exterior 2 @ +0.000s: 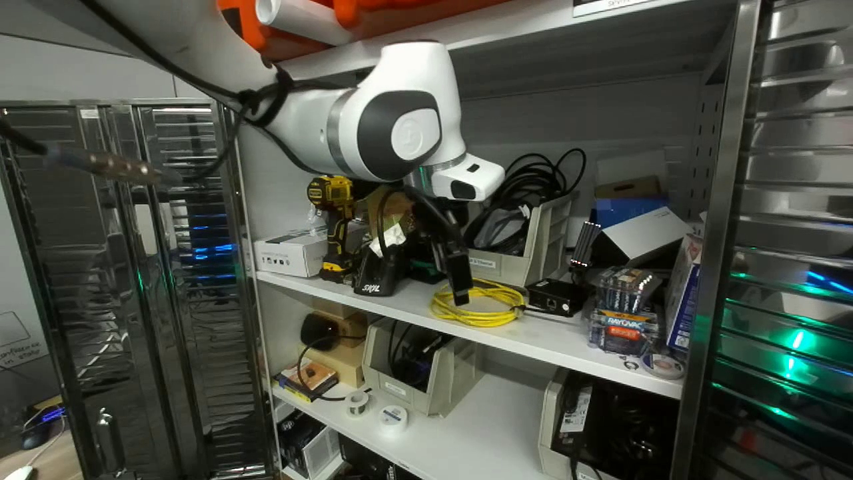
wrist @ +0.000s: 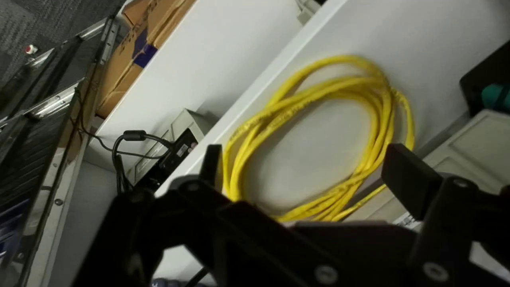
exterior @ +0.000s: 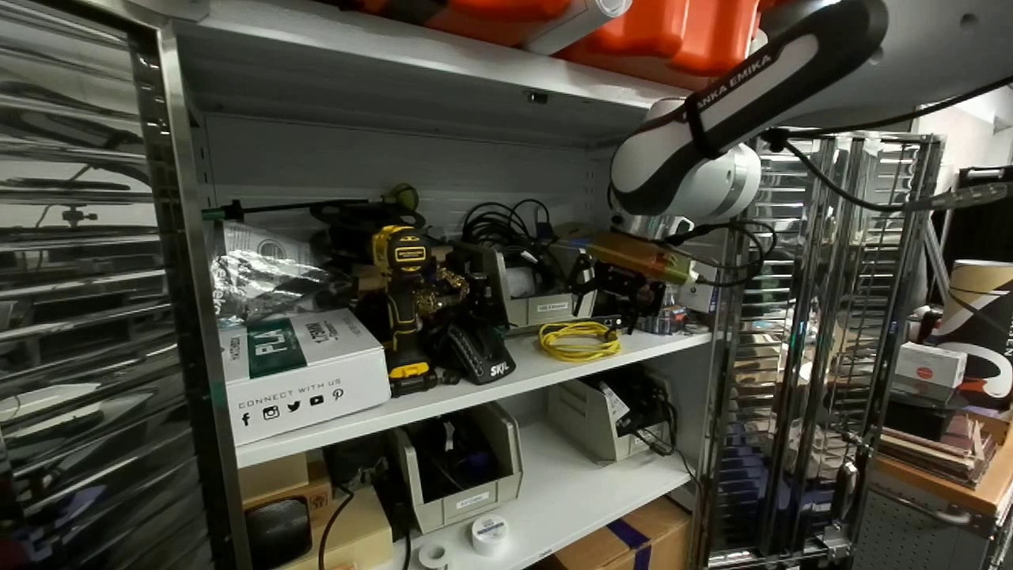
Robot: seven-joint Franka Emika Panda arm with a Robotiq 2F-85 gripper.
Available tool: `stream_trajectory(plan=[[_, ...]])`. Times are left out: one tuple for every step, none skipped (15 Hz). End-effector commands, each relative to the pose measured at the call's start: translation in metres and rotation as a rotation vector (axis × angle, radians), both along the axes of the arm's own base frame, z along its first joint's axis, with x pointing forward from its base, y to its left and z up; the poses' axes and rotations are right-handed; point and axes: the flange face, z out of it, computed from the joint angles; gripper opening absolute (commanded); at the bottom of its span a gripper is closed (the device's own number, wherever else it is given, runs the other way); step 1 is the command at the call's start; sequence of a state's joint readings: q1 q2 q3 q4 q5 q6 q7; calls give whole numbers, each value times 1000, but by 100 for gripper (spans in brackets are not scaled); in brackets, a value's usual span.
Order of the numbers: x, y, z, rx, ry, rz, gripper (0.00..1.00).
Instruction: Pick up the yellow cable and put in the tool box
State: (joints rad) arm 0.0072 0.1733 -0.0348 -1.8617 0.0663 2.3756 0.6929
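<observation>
Wrist view: the gripper point(wrist: 306, 165) has jaws wide apart, holding nothing, and a bump could push the yellow cable point(wrist: 380, 127) off the near edge of the shelf point(wrist: 430, 48).

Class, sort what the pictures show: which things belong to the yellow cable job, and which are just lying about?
For the job:
yellow cable
gripper, open
tool box (not identifiable)

Lying about:
yellow-and-black drill
white PLA box
black SKIL item
Rayovac pack
</observation>
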Motion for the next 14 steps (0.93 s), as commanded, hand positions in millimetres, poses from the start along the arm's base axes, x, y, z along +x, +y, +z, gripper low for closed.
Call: stream_trajectory(plan=[[42,-16,-20,-24,-56,-184,100],[50,-21,-30,-46,-57,-234,100],[56,-25,-37,-69,-53,-287,100],[61,-27,-42,-85,-45,-335,100],[65,-27,-46,-93,-35,-372,100],[68,-26,-49,-94,-32,-401,100],[70,-24,-49,-93,-25,-422,100],[72,-22,-48,-91,-20,-440,100],[73,-20,-46,-86,-16,-453,79],[74,-19,-45,-81,-7,-465,72],[75,-18,-43,-78,-5,-475,66],[74,-16,-42,-76,3,-482,58],[73,-14,-41,-73,14,-488,49],[71,-12,-40,-75,34,-489,42]])
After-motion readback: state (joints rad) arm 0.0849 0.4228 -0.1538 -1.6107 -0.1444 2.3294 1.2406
